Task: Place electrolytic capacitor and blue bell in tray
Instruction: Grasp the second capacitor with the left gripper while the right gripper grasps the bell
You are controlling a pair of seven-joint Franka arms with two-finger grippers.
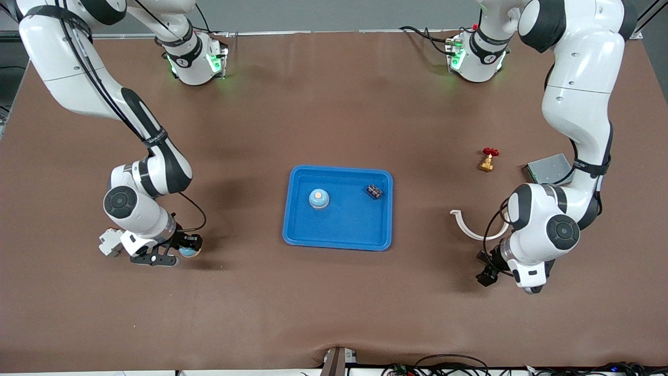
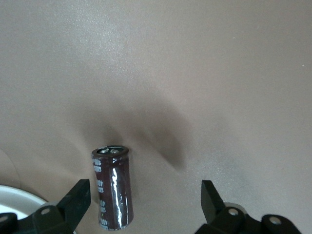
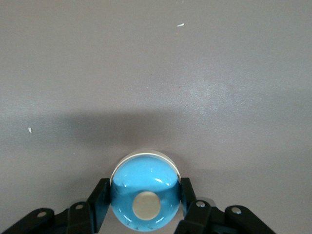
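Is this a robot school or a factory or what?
Probably a robot lab. Two arms stand at one brown table, cables hang at its edge, and small practice things lie about: a blue tray, a bell and a capacitor.

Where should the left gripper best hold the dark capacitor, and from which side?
Grip the capacitor across its round body's middle, from straight above: it seems to lie on its side between the fingers of the open left gripper. The right gripper clasps a blue bell.
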